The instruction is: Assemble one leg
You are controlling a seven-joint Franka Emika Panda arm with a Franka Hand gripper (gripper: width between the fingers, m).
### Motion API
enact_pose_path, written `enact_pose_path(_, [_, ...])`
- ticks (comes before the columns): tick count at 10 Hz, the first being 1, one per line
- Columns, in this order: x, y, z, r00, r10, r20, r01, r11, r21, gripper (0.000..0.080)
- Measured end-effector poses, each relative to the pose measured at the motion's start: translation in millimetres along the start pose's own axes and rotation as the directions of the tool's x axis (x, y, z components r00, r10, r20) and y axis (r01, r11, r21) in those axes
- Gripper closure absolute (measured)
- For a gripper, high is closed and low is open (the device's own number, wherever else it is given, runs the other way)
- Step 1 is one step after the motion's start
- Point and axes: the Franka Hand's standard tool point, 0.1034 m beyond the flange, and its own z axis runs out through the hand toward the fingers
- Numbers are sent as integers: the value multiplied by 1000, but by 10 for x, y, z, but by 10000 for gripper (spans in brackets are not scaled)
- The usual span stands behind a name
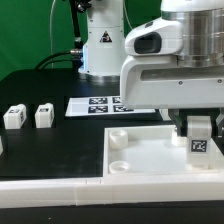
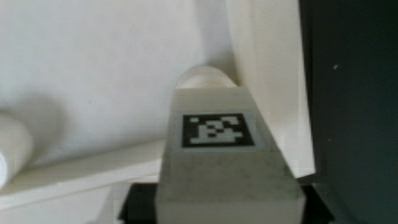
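My gripper (image 1: 200, 128) is shut on a leg (image 1: 200, 140), a small white block with a black-and-white tag on its face. It holds the leg upright over the large white square panel (image 1: 150, 160) near the panel's corner at the exterior view's right. In the wrist view the leg (image 2: 217, 140) fills the middle, its tag facing the camera, with black fingers (image 2: 143, 200) pressed on both sides. Its far tip lies by the panel's raised rim (image 2: 267, 50). Two more legs (image 1: 14, 117) (image 1: 44, 115) lie on the black table at the exterior view's left.
The marker board (image 1: 95, 105) lies flat behind the panel. The robot base (image 1: 100, 45) stands at the back. A white rail (image 1: 50, 188) runs along the table's front edge. Round sockets (image 1: 118, 135) (image 1: 120, 165) sit on the panel's left side.
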Motion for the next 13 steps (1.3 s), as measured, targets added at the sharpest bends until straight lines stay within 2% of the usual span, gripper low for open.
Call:
enact_pose_path(2, [2, 22, 17, 977, 214, 3, -214, 977, 1, 507])
enact_pose_path(5, [3, 54, 20, 848, 531, 2, -531, 848, -5, 506])
enact_pose_path(6, [0, 61, 23, 783, 622, 4, -622, 783, -7, 506])
enact_pose_path(7, [-14, 66, 27, 655, 756, 12, -756, 655, -12, 506])
enact_pose_path(8, [-22, 63, 27, 606, 796, 9, -795, 606, -13, 506])
enact_pose_path(9, [-47, 47, 30, 482, 876, 13, -876, 482, -15, 506])
enact_pose_path(12, [-67, 16, 32, 231, 973, 16, -973, 231, -16, 506])
enact_pose_path(13, [-67, 16, 32, 269, 963, 17, -963, 269, -15, 506])
